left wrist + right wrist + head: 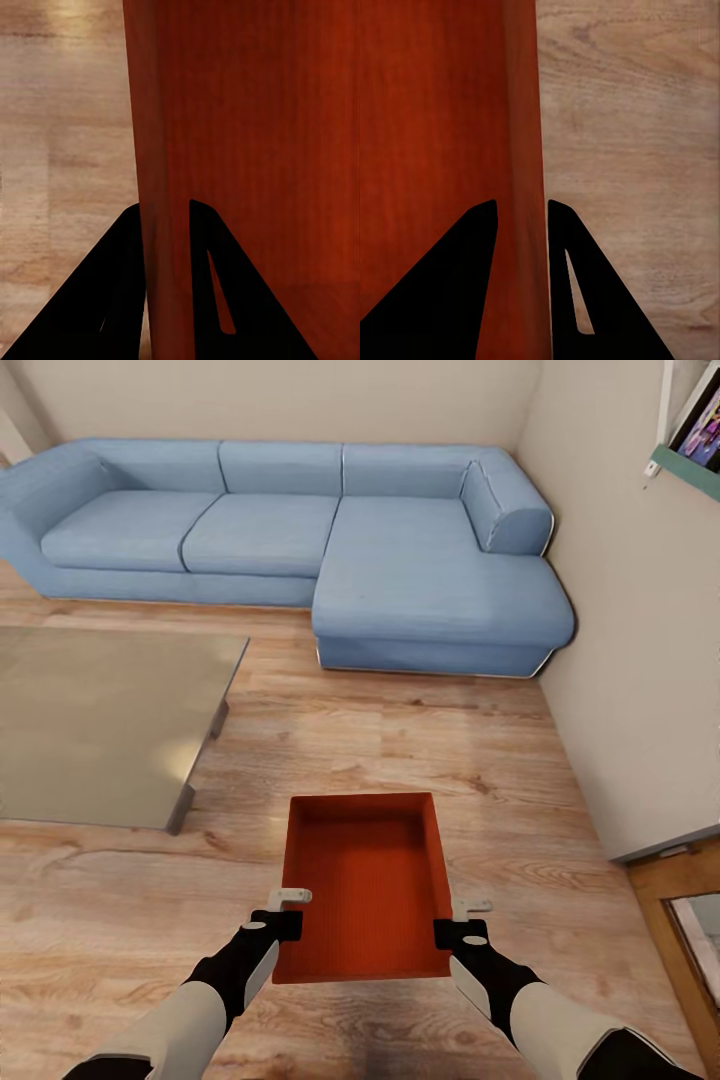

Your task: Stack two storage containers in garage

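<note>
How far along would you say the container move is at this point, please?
Early. One storage container is gripped on both side walls by the left gripper and right gripper, above the living-room wood floor near the blue sofa. Carrying it to the garage and stacking remain.

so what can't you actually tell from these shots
- Storage container underside: head view looks from above, so whether it rests on the wood floor or is lifted is unclear.
- Left hand and right hand fingertip contact: both wrist views show fingers straddling a wall; squeeze unclear.
- Coffee table: cut off at the frame's left edge.
</note>
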Robot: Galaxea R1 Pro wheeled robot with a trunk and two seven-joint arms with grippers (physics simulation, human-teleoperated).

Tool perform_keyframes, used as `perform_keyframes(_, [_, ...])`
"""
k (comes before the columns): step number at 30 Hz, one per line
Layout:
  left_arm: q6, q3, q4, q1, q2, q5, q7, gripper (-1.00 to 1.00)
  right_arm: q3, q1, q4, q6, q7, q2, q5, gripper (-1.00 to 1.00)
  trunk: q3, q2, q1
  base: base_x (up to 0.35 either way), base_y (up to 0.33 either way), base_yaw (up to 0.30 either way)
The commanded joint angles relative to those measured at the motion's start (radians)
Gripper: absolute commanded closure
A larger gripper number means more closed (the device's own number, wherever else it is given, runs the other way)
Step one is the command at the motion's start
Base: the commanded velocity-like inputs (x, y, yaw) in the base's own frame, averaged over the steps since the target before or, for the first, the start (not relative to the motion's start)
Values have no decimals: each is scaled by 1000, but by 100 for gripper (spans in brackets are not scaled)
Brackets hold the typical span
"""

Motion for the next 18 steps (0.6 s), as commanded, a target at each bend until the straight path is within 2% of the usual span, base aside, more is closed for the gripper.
perform_keyframes(1, [7,3,-1,0,1,-14,10,100,1,-1,-1,-2,-9,-2,6,100,3,7,-4,0,0,0])
perform_keyframes(18, [8,3,-1,0,1,-14,11,100,1,-1,-2,1,-21,2,4,100,60,126,-69,0,0,0])
